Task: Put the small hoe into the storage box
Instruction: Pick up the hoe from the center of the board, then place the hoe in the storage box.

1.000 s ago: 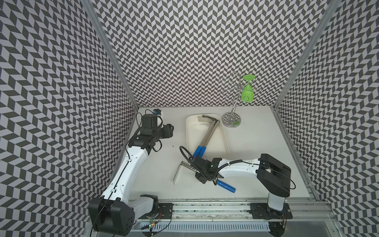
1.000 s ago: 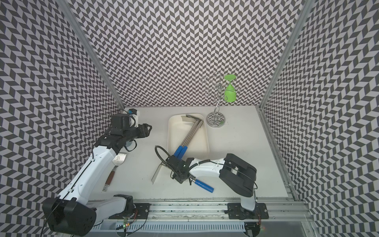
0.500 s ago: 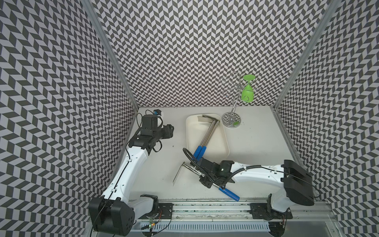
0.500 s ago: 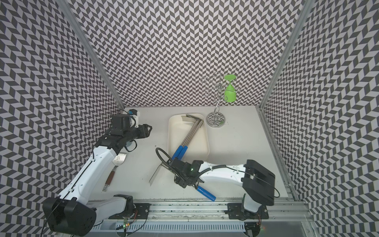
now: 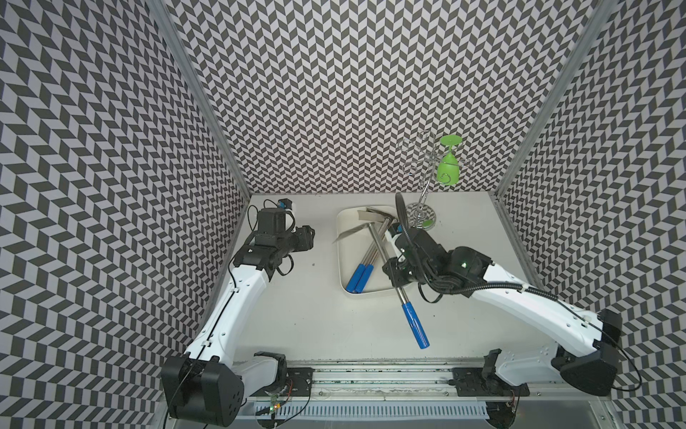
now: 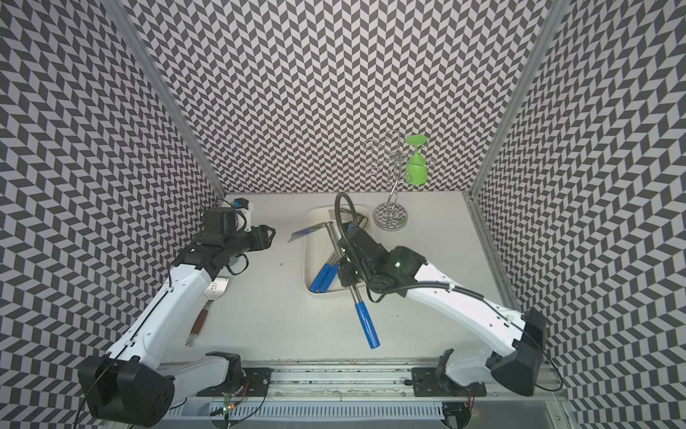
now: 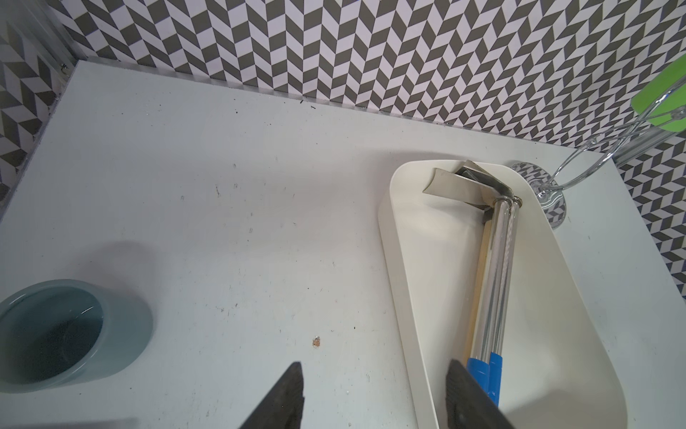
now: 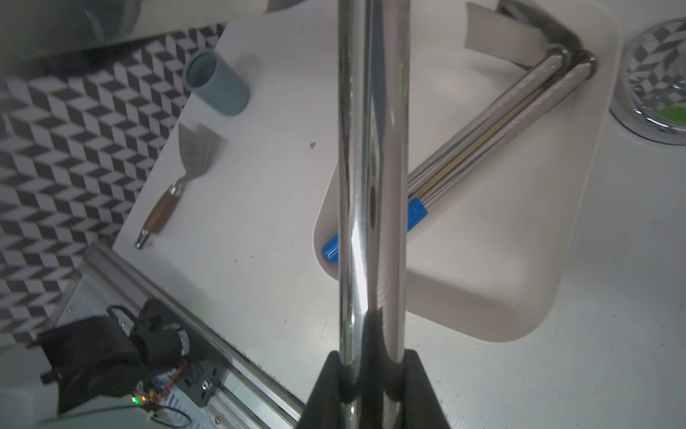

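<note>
My right gripper point(image 5: 398, 282) is pinched on the small hoe's point(image 5: 414, 324) chrome shaft, holding it over the storage box point(image 5: 349, 256). Blade pokes past the left rim, blue grip past the front rim over open bench point(image 5: 315, 327). Two more hoes point(image 5: 367, 256) lie diagonally inside, blades at the back end. My left gripper point(image 7: 374, 367) is spread, hovering left of the box. Cup point(image 7: 55, 330) near back-left corner, spatula point(image 6: 208, 302) along left edge, glass rack point(image 5: 421, 208) by the box's back-right corner.

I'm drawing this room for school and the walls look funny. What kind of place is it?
Probably a robot testing booth: zigzag walls surround a white table, the left arm and right arm stand on a metal rail, and the right gripper holds a small hoe.
</note>
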### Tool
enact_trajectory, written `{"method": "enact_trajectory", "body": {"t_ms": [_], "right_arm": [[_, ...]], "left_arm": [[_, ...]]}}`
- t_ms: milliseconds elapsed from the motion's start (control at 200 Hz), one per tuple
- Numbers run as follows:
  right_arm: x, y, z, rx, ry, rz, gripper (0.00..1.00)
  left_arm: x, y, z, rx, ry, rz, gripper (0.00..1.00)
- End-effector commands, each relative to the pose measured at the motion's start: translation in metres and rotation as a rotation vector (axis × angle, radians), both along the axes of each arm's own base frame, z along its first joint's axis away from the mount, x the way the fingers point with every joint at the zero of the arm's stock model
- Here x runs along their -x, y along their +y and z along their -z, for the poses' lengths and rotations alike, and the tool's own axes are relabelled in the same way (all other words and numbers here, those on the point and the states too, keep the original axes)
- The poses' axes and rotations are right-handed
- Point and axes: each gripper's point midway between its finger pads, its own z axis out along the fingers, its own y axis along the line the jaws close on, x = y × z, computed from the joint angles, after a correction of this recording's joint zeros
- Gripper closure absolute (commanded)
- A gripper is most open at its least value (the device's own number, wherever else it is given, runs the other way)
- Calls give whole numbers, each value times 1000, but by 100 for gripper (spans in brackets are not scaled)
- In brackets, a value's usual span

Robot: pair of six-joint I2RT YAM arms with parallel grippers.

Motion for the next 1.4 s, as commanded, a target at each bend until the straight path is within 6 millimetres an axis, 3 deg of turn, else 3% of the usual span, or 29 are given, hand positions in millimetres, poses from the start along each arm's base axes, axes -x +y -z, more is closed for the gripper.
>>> {"method": "enact_trajectory", "body": {"t_ms": [0,75,270,406,651,936,1397], "right_arm": [[-26,11,-25,-87,51,161,100],[-40,25,-27,-87,105,204,100],[-69,52,6,-104,324,296,100],[-91,58,31,-125,406,378,100],[-117,71,48,-195,407,481,100],[-150,60,73,-91,304,558,100],[-171,38,110,122,208,602,100]], "left_arm": [[-5,0,-7,13,-26,-5,38],[-5,0,-7,12,-24,-4,38],[-4,0,-7,11,-24,-3,38],[-3,1,-8,6,-27,-3,38],[-3,2,-9,3,-31,-4,38],[-3,0,-10,10,-36,1,38],[-3,-2,-7,17,-34,9,38]]}}
